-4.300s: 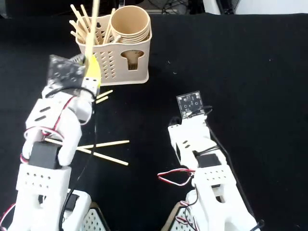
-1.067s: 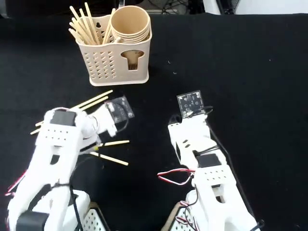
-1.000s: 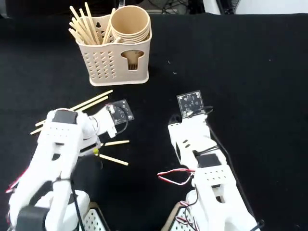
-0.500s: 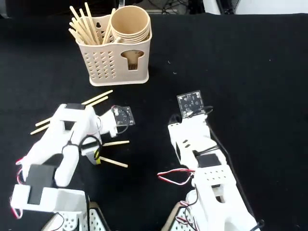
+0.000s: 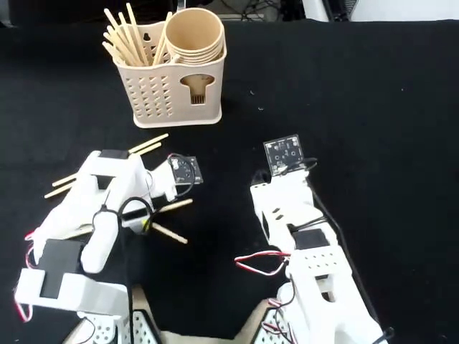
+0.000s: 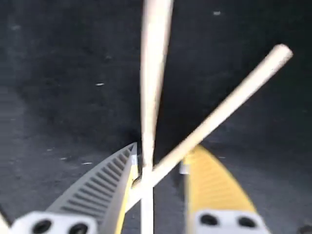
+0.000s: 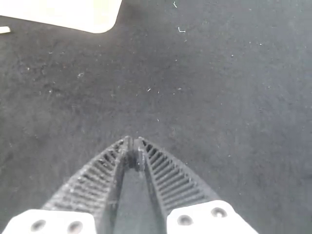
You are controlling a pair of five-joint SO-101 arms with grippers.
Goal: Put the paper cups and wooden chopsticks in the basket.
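"Two loose chopsticks (image 5: 150, 142) stick out from under the arm at the left of the high view," said the first. "They're slim, pale wooden rods on the black cloth (image 5: 373, 100). A crossed pair (image 5: 176, 205) lies lower down, at the left gripper (image 6: 163, 156)."

"And its jaws?" asked the second.

"Spread, one ribbed grey and one yellow, straddling the crossing without clamping it."

"How would the sticks handle?"

"Probably light, stiff, smooth and round, so they'd roll or swivel. A pinch near the middle of a single stick looks safest, because catching both could make them scissor apart."

"And the basket (image 5: 176, 89)?"

"It's at upper left, beige perforated plastic. A chopstick bundle (image 5: 123, 41) stands in its left compartment, and the paper cups (image 5: 193, 34) are nested in the right one."

"What about the right gripper (image 7: 132, 152)?"

"Its jaws are pressed together and hold nothing, over bare cloth."
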